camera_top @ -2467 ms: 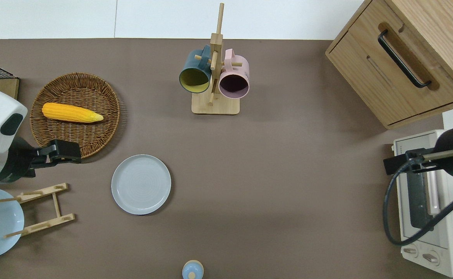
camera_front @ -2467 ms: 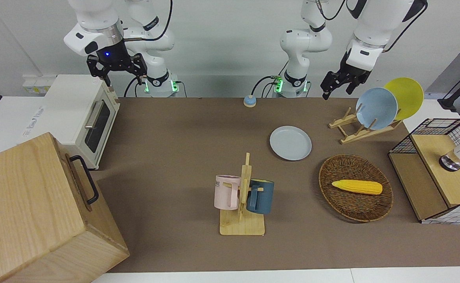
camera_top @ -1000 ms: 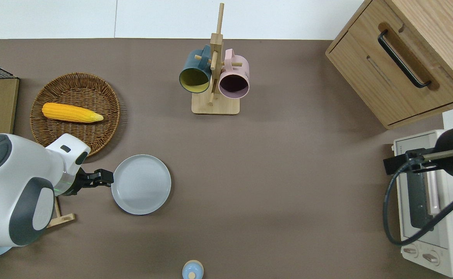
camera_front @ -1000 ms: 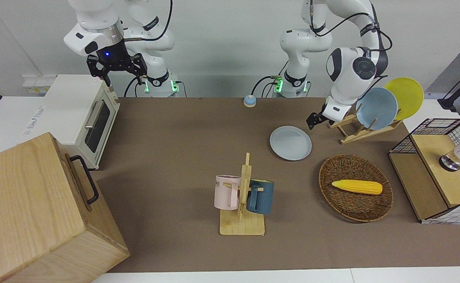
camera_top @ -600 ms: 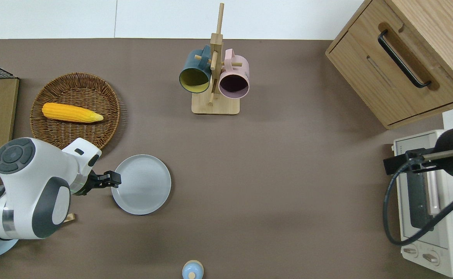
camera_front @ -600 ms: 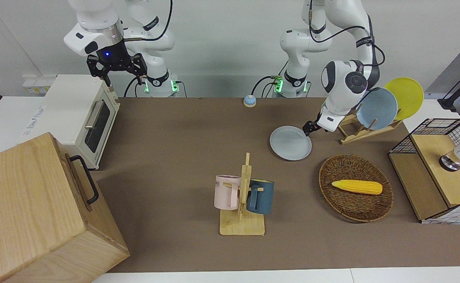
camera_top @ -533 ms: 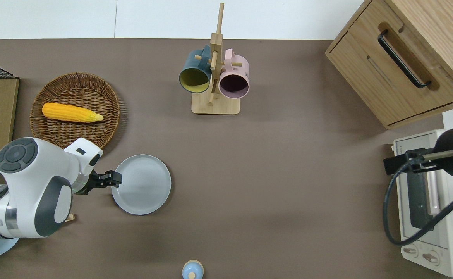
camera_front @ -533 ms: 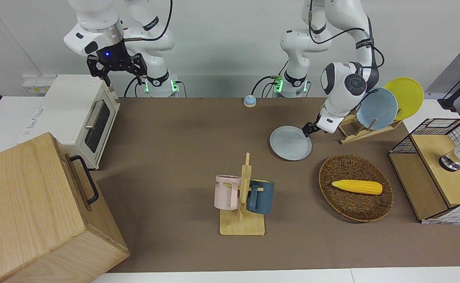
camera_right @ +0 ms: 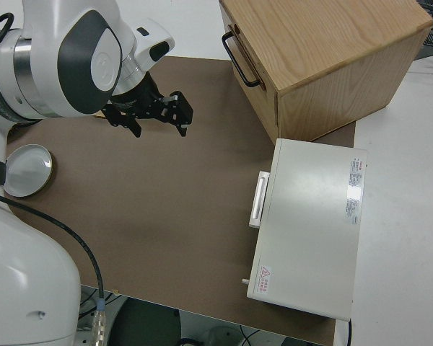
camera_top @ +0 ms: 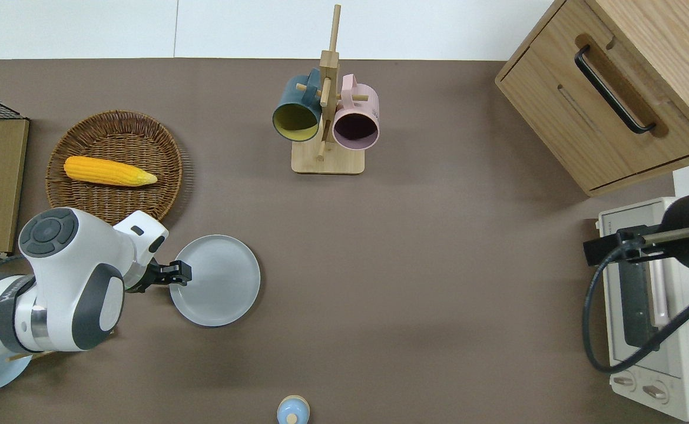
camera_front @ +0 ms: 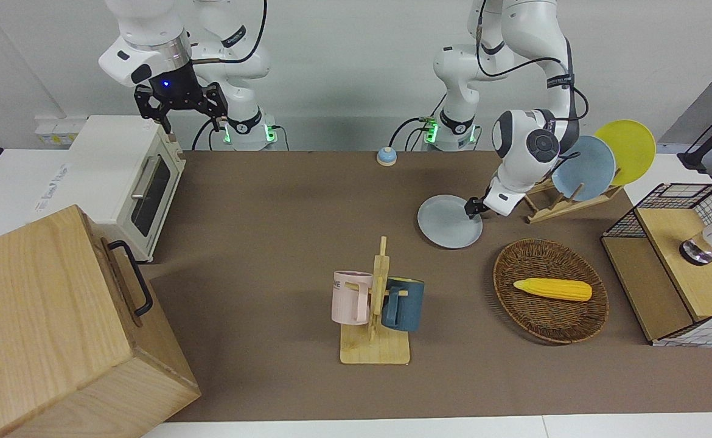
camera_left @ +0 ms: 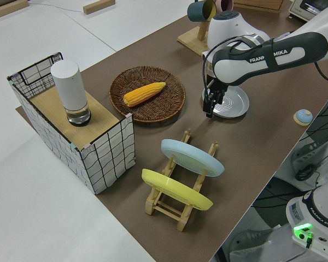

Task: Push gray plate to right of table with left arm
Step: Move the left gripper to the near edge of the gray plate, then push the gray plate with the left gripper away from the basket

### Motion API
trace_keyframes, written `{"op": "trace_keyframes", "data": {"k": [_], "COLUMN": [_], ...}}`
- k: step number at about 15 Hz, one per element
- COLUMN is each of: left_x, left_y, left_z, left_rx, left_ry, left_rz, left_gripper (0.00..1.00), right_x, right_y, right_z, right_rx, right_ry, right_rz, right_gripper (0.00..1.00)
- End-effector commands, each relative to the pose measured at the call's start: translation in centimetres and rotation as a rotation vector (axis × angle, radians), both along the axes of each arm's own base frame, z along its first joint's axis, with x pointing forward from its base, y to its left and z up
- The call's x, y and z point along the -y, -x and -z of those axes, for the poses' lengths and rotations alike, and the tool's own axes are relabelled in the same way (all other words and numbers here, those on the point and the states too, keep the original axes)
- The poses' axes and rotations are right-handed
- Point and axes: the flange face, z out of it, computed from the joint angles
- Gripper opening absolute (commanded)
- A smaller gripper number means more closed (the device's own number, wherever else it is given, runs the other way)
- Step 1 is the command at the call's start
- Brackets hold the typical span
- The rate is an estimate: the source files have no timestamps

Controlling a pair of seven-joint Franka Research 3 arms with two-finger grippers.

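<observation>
While the left arm's small black two-finger gripper [camera_top: 181, 274] sits low at the edge of the pale grey-blue round plate [camera_top: 218, 281], in the lower left of the overhead frame, its tips overlap the plate's rim on the side toward the left arm's end of the tabletop; whether they press on the rim cannot be told, nor how far apart the fingers stand. In the front frame the same gripper [camera_front: 471, 208] shows right of centre, against the plate [camera_front: 447, 222], and the left side frame shows it [camera_left: 210, 102] pointing down at the plate's edge [camera_left: 232, 103]. That plate lies flat on the brown-matted rectangular tabletop [camera_top: 415, 265].

Just above the gripper in the overhead frame lies a round woven wicker basket [camera_top: 144, 194] holding a yellow corn cob [camera_top: 109, 171]. A wooden mug stand [camera_top: 327, 159] in the upper middle carries a dark teal mug [camera_top: 294, 115] and a pink mug [camera_top: 356, 121]. At the right of the front frame a wooden plate rack [camera_front: 554, 204] holds a sky-blue plate [camera_front: 587, 167] and a yellow plate [camera_front: 630, 149].

Parked at the upper left of the front frame, the right arm's black gripper [camera_front: 179, 115] hangs with its fingers spread and nothing between them.
</observation>
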Motion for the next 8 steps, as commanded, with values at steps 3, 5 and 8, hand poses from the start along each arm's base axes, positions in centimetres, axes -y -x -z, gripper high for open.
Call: {"op": "trace_keyframes", "data": {"k": [3,5,8], "left_x": [0.2,0.8,0.9], "left_y": [0.7,0.9,0.9], "left_z": [0.9,1.5,2.4], "left_rx": [0.003,0.012,0.008], "left_ry": [0.01,0.044,0.046], "left_rz": [0.065,0.038,0.036], "left_gripper": [0.69,0.51,0.44], "right_x": [0.0,0.0,0.0], "right_y": [0.4,0.4,0.4], "right_z": [-0.3,-0.3,-0.3], "right_rx": [0.001,0.001,0.001], "right_ry": [-0.001,-0.001,-0.001], "right_rz": [-0.007,-0.007,-0.007], "right_gripper": [0.996,0.996,0.996]}}
